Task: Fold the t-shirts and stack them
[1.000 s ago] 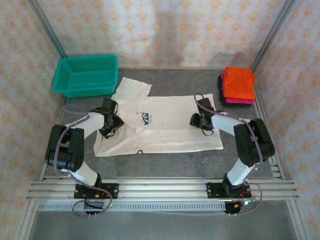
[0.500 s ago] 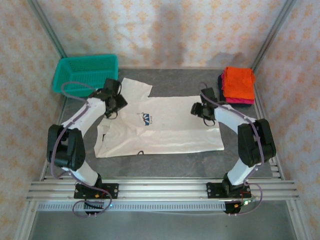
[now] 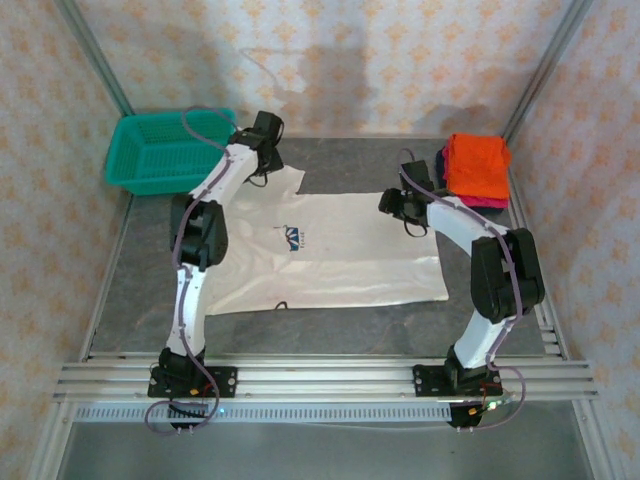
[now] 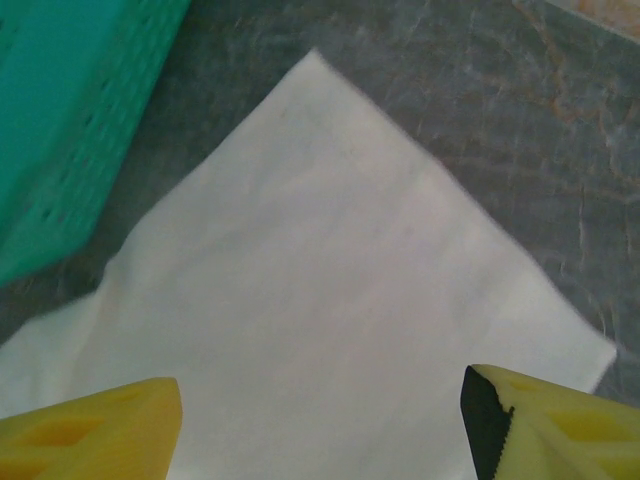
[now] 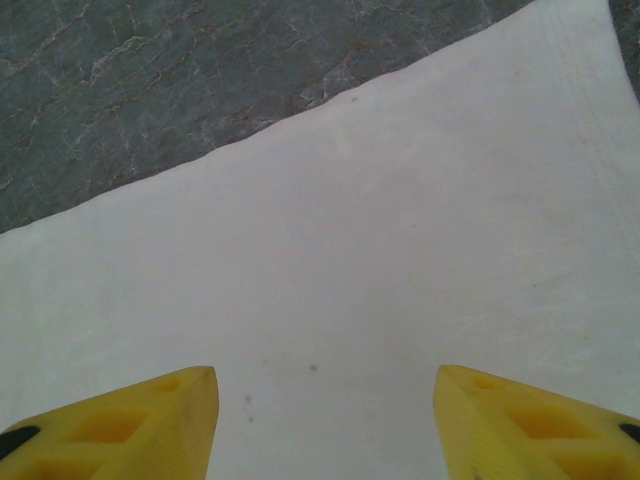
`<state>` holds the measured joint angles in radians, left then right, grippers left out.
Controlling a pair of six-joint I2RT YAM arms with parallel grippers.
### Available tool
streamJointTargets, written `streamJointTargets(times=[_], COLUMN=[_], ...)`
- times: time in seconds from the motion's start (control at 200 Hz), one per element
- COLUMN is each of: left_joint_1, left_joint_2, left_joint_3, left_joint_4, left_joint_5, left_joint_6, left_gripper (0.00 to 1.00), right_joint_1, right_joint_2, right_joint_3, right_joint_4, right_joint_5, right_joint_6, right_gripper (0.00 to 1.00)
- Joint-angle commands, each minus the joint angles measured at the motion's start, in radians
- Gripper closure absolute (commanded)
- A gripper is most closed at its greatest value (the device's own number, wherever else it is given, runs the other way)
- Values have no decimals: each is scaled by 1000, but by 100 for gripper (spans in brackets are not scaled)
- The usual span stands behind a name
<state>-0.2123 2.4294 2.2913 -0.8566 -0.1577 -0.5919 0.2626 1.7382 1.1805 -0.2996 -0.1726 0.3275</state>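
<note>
A white t-shirt (image 3: 340,255) with a small blue chest logo lies flat across the middle of the table. My left gripper (image 3: 263,142) reaches far out over its far-left sleeve (image 4: 320,280), jaws open with nothing between them (image 4: 320,430). My right gripper (image 3: 397,204) hovers over the shirt's far-right corner, and it is also open and empty (image 5: 325,420) above plain white cloth (image 5: 350,250). A stack of folded t-shirts (image 3: 476,168), with orange on top of pink and dark ones, sits at the back right.
A teal mesh basket (image 3: 170,150) stands at the back left, close beside the sleeve (image 4: 60,130). Dark grey tabletop (image 5: 150,80) borders the shirt's edges. Metal frame posts rise at both back corners.
The left arm has swung away from the shirt's left chest and stretched out to the far sleeve by the basket. The right gripper has edged slightly toward the back.
</note>
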Motion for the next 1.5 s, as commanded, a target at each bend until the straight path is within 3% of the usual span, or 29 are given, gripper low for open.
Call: streamJointTargets(times=[0.0, 0.08, 0.515, 0.696, 0.901, 1.101, 1.191, 1.496], left_joint_1=[7, 16, 36, 62, 70, 70, 70, 71], left_joint_2=[129, 201, 289, 325, 347, 345, 334, 308], left_joint_3=[260, 361, 342, 344, 344, 341, 341, 312], left_joint_4=[-188, -210, -137, -136, -145, -158, -156, -155], left_joint_5=[-110, -105, -3, 57, 81, 96, 94, 92], left_joint_6=[71, 85, 93, 63, 64, 35, 39, 50], left_gripper=[26, 28, 29, 35, 59, 90, 99, 100], right_joint_1=[-5, -6, -5, -5, -5, -6, -20, -188], right_joint_2=[-43, -65, -119, -144, -149, -122, -77, 162], right_joint_3=[-33, -55, -104, -126, -137, -111, -71, 167], right_joint_4=[-29, -30, -25, -27, -24, -23, -43, -112], right_joint_5=[16, 24, -1, -2, -8, -5, 13, 22], right_joint_6=[-20, -21, -4, -4, 1, 3, 2, -45], right_gripper=[41, 41, 41, 41, 41, 41, 41, 45])
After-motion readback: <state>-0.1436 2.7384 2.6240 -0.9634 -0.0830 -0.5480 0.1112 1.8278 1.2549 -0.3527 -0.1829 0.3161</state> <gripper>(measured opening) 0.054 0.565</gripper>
